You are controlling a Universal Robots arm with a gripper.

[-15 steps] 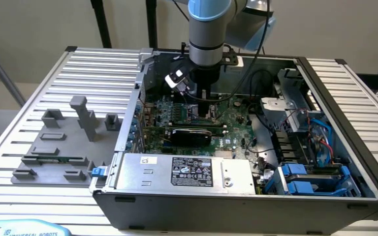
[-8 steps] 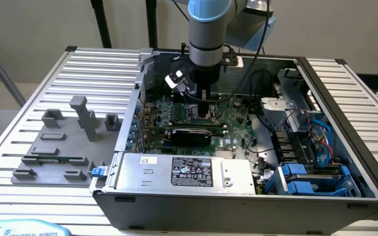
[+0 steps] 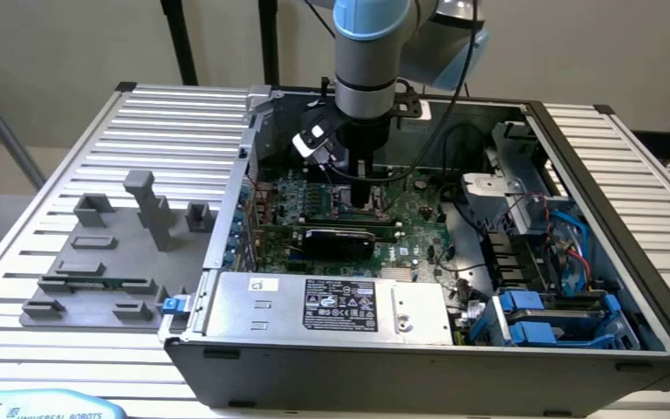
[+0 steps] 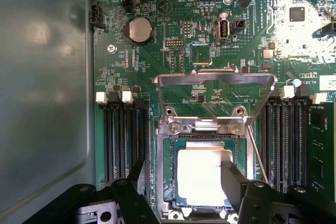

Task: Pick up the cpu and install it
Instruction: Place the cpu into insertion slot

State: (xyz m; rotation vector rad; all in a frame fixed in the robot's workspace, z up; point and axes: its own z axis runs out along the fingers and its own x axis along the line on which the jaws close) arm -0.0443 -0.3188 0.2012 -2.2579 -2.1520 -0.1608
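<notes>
The cpu (image 4: 202,179), a small square chip with a pale metal top, lies flat inside the socket frame (image 4: 164,182) on the green motherboard (image 4: 157,77). The socket's metal load plate (image 4: 215,80) is flipped up, off the chip. My gripper (image 4: 185,171) hangs just above the socket, open, with its black fingers (image 4: 137,179) on either side of the cpu. One finger stands clear of the chip; the other overlaps its edge in the wrist view. In the exterior view my gripper (image 3: 362,194) reaches down into the open computer case (image 3: 428,349) over the board's middle.
Memory slots (image 4: 123,140) flank the socket on both sides. The power supply (image 3: 335,305) sits at the case's front, with drive bays and cables (image 3: 544,262) toward the exterior view's right. A grey plastic fixture (image 3: 114,262) lies on the slatted table beside the case.
</notes>
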